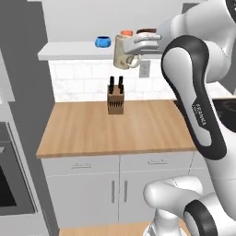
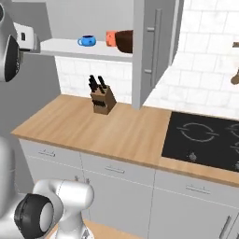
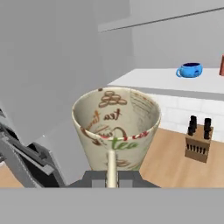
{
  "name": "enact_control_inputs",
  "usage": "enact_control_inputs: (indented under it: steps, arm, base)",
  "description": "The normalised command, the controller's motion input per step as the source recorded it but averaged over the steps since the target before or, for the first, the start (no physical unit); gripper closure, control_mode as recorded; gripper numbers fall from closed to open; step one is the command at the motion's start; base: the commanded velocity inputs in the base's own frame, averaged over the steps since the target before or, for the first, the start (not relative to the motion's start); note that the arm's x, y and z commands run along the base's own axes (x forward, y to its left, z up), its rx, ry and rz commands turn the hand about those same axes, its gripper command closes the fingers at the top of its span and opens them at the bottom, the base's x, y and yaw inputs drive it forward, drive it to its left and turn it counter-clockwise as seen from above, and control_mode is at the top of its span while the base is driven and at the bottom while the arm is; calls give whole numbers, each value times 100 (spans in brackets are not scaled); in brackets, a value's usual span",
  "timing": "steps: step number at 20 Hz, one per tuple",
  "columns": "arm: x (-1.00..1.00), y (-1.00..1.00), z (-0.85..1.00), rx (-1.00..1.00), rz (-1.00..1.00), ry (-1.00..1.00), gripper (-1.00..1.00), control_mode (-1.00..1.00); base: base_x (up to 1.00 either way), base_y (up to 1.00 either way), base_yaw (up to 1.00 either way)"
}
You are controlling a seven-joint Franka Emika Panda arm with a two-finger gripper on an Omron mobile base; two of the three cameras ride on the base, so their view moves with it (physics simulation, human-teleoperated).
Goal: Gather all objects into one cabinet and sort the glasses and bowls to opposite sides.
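Item: beige mug point(image 1: 123, 51), held by the gripper point(image 1: 138, 46), whose jaws are clamped on the mug's handle, as is shown in the hand view, where the rim point(image 3: 116, 113) is seen from above, open mouth toward the camera, with the handle running down between the dark finger tips. The mug is carried clear of any surface, level with the front edge of the cabinet ledge point(image 1: 69, 50) and just before it, above the wooden counter point(image 1: 92, 129). Its long axis is held roughly upright, slightly tilted. Relation governing the coming move: the ledge lies ahead of and just beneath the mug, with bare shelf between the mug and the blue mug point(image 1: 103, 42). Already lodged on the ledge: blue mug toward the left; orange cup point(image 1: 126, 33) and dark-brown bowl point(image 2: 124, 41) further right, close together. Below: knife block point(image 1: 115, 99), well apart from the mug, no obstacle. Judged hazard: the ledge's thick front edge, which must be cleared by the mug's base.
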Motion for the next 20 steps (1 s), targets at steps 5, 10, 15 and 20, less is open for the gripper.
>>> enact_control_inputs:
  steps: [5,10,15,20]
  arm:
    - [0,0,0,0,0,0,100,100]
    - [0,0,0,0,0,0,100,100]
    - [0,0,0,0,0,0,100,100]
    - [0,0,0,0,0,0,100,100]
  base:
    - [37,36,-40]
    - [49,49,-24]
    - [38,55,11]
    - [47,8,0]
